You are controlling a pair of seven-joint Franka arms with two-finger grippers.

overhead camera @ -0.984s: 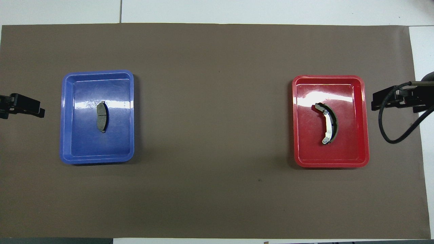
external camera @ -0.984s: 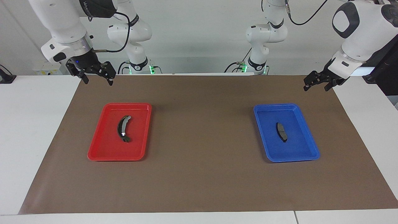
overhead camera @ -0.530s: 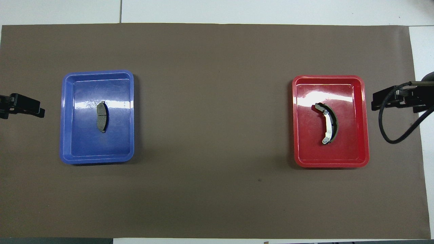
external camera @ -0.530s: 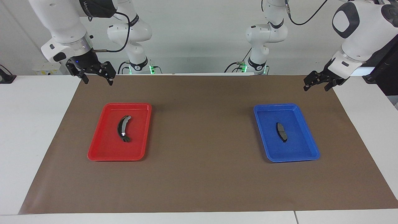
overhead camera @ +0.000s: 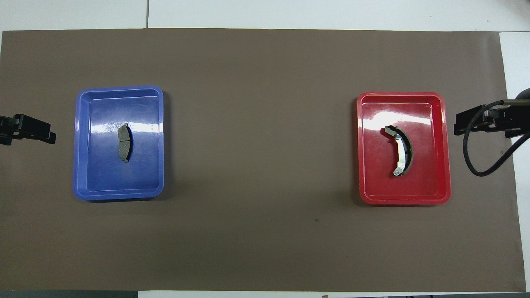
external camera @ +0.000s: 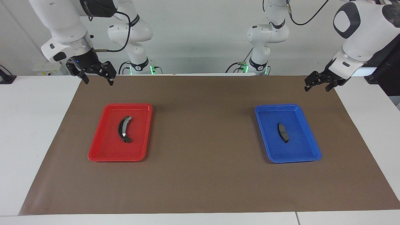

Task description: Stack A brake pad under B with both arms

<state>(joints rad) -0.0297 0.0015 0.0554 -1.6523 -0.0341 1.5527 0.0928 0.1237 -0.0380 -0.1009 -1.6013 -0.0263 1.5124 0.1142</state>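
Note:
The A brake pad, short and matt dark grey, lies in the blue tray toward the left arm's end of the table. B, the longer crescent pad with a silvery strip, lies in the red tray toward the right arm's end. My left gripper hangs open and empty over the mat beside the blue tray. Over the mat's edge beside the red tray, my right gripper is open with nothing in it.
A brown mat covers the white table, and both trays rest on it, wide apart. A black cable loops down from the right arm beside the red tray.
Both grippers have shifted only a hair and stay open. The pads and trays have not moved.

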